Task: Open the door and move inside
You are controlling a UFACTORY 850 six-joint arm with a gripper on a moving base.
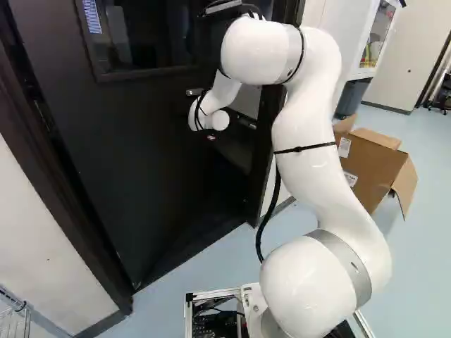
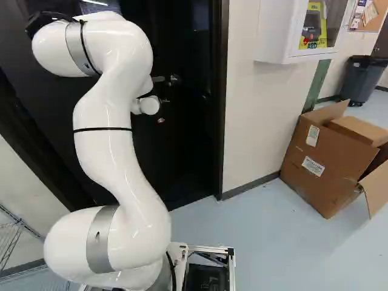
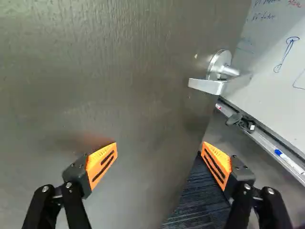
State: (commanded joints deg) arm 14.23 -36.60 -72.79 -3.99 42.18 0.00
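my gripper [image 3: 159,144] has its fingers spread apart by the door [image 1: 127,155], and past the door's edge a whiteboard [image 3: 267,86] carries handwriting (only my wrist view shows it).

floor [image 2: 260,242] pale blue-grey | walls [image 2: 250,121] off-white, dark baseboard [image 2: 250,186] | right base view: open cardboard box [image 2: 327,167], white wall cabinet [image 2: 274,33], grey bin [image 2: 362,82] beyond; wire rack [image 2: 9,245] at left | wrist view: whiteboard [image 3: 267,90], marker [image 3: 288,160] on ledge [image 3: 262,141]

"AED" on yellow sign [image 2: 311,45], whiteboard handwriting [image 3: 263,17]
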